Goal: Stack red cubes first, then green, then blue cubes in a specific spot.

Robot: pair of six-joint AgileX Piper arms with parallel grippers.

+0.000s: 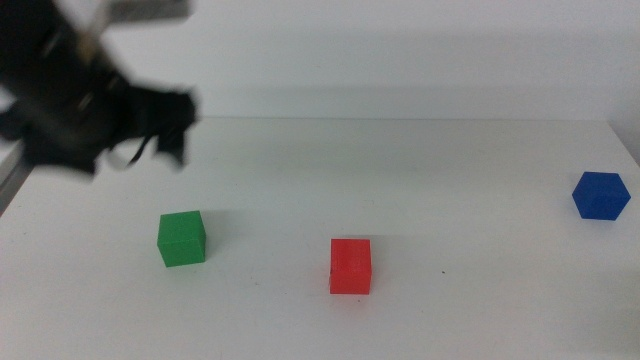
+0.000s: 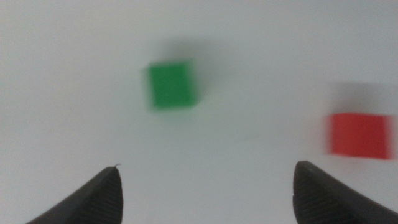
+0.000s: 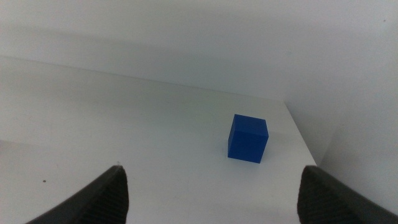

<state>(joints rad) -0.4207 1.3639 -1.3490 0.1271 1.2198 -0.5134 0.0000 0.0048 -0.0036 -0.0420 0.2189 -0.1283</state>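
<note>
left end effector [image 1: 165, 125]: up in the air over the far left of the desk [image 1: 420, 190], blurred in the middle view; jaws spread wide, nothing between them
left end effector, wrist view [image 2: 205, 193]: both jaw tips dark, well apart, bare desk in the gap
green cube [image 1: 182, 239]: flat on the desk, below and just nearer the camera than the left end effector, apart from it; untouched
green cube, left wrist view [image 2: 171, 84]: ahead of the open jaws, closer to one jaw's side than the other, blurred
red cube [image 1: 351, 266]: on the desk, well off to the side of the left end effector, to the right of the green cube; sits alone, nothing on top
red cube, left wrist view [image 2: 360, 135]: out past one jaw tip, blurred, not between the jaws
right end effector [image 3: 211, 193]: seen only in its own wrist view; jaws wide apart, holding nothing, above the desk
blue cube [image 3: 247, 138]: ahead of the right end effector, on the desk near the far corner, clear of both jaws
blue cube, middle view [image 1: 601, 195]: far right of the desk, well apart from red and green cubes
stack: no cube rests on another; all three separate
</note>
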